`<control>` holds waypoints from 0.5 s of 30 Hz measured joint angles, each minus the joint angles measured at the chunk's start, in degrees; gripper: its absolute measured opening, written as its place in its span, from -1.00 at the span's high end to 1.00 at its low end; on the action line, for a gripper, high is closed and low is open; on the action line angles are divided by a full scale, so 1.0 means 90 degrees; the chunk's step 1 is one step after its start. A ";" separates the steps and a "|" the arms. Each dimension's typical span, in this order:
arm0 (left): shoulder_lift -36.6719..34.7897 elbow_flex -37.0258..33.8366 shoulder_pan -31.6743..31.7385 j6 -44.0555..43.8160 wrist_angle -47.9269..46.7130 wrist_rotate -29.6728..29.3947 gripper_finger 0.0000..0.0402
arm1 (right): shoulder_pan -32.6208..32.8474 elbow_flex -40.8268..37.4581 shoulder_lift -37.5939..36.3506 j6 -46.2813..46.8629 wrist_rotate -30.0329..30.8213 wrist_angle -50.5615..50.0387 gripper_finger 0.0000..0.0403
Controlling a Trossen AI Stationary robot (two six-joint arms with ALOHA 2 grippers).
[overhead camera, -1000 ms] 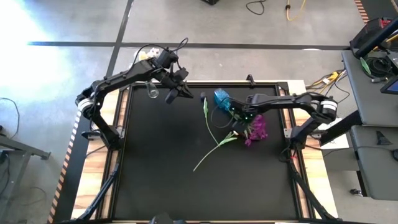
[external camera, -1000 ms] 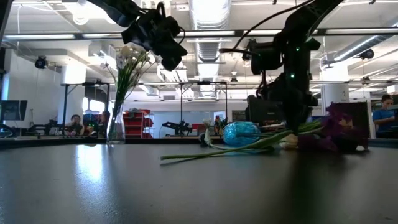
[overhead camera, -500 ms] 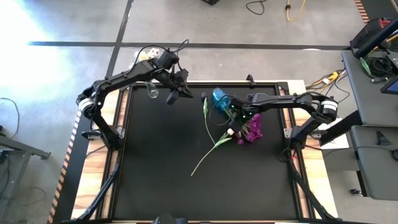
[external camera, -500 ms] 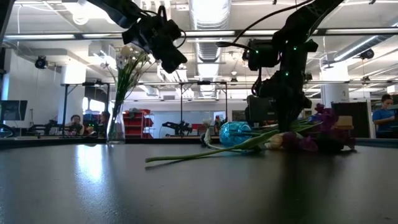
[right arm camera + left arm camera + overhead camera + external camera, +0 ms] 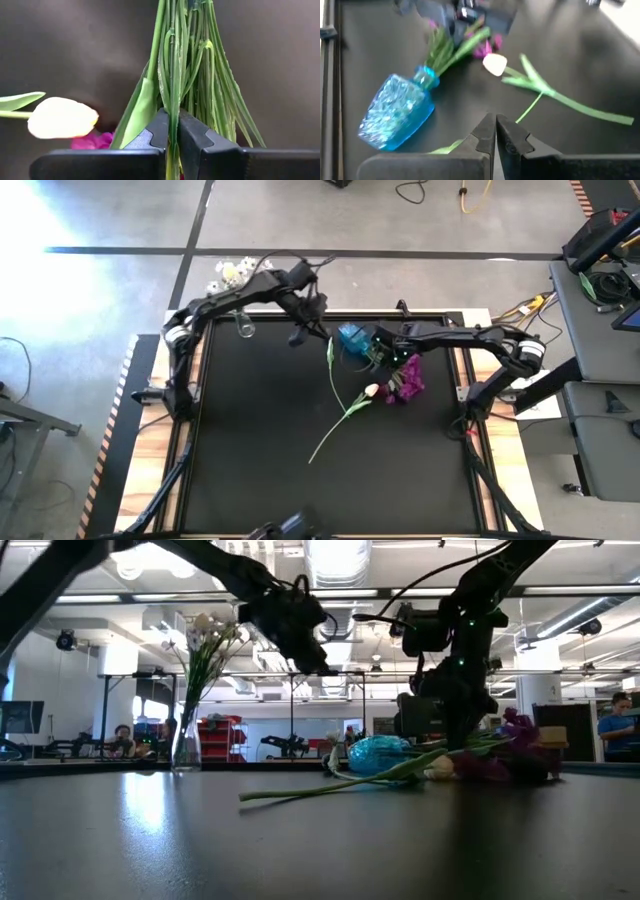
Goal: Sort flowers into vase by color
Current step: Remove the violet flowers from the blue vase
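A blue glass vase (image 5: pixel 352 337) lies on its side at the far middle of the black table. Magenta-purple sprays (image 5: pixel 409 380) lie to its right, their green stems (image 5: pixel 451 52) reaching to the vase's mouth (image 5: pixel 426 76). My right gripper (image 5: pixel 385 363) is shut on those stems. A cream tulip (image 5: pixel 372 390) lies flat, its stem (image 5: pixel 335 428) slanting toward the near edge. A dark-budded stem (image 5: pixel 331 365) lies left of the blue vase. White flowers (image 5: pixel 230 272) stand in a clear vase (image 5: pixel 243 326) at the far left. My left gripper (image 5: pixel 297 337), shut and with nothing in it, hangs above the table left of the blue vase. My right gripper pinches part of the bundle of green stems (image 5: pixel 172 107) between its two fingers, close to the purple blossoms (image 5: pixel 92 141). The fingers come steeply from above. Other stems of the bundle run beside the fingers. The bundle's far end points at the blue vase's mouth; whether it is inside, I cannot tell.
The table's raised rim (image 5: pixel 195 430) frames the black top. Wide bare black surface (image 5: pixel 260 470) lies toward the near edge. In the low view the room behind shows people at desks (image 5: pixel 122 740).
My left gripper has swung toward the table's right along the far edge and a little down, rolling as it went, and now hangs closer to the blue vase. The purple sprays have shifted a little toward the far edge, and the cream tulip has slid slightly left and toward the near edge.
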 joint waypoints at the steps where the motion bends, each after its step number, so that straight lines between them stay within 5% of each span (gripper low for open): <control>1: 0.0180 0.0293 -0.0001 0.0233 -0.0294 -0.0094 1.00 | -0.0062 0.0051 0.0000 -0.0072 0.0000 -0.0011 0.91; 8: 0.1231 0.1969 -0.0001 0.0437 -0.1053 -0.0251 1.00 | -0.0435 0.0329 0.0029 -0.0608 -0.0115 0.0051 0.91; 15: 0.1720 0.2807 -0.0018 0.0292 -0.1140 -0.0253 1.00 | -0.0530 0.0331 0.0295 -0.0671 -0.0285 0.0111 0.91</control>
